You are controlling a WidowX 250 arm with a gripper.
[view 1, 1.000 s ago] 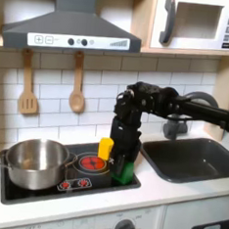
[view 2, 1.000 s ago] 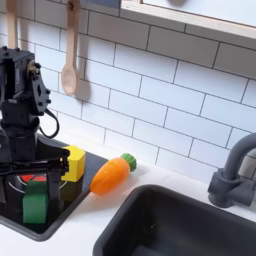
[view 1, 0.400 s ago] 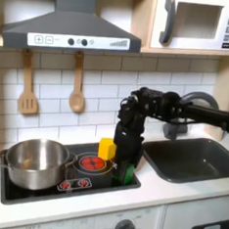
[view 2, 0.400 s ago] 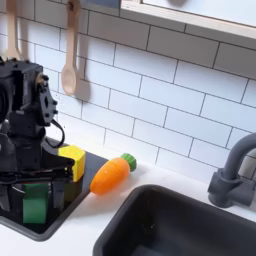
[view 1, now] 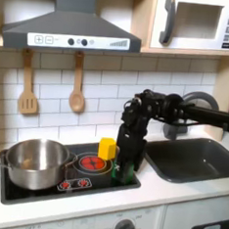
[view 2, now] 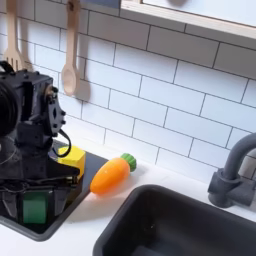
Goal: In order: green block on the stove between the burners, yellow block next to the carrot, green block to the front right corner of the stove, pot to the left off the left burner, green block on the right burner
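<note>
The green block [view 2: 35, 208] rests on the front right corner of the black stove [view 1: 41, 193], seen as a green sliver [view 1: 128, 173] in the first exterior view. My gripper [view 2: 34, 203] is lowered over it, open, with a finger on each side of the block [view 1: 123, 170]. The yellow block [view 2: 72, 160] sits on the stove's back right edge [view 1: 106, 148], close to the orange carrot [view 2: 112, 173] lying on the white counter. The steel pot [view 1: 34, 163] stands on the left burner. The right burner [view 1: 91, 164] glows red and bare beside the gripper.
A dark sink [view 1: 191, 159] with a grey faucet [view 2: 232, 175] lies to the right of the stove in both exterior views. Wooden utensils [view 1: 78, 84] hang on the tiled back wall. The stove's red control marks [view 1: 73, 185] sit along its front edge.
The gripper has come down around the green block and shifted slightly right in the first exterior view. The green block, yellow block, carrot and pot have stayed in place.
</note>
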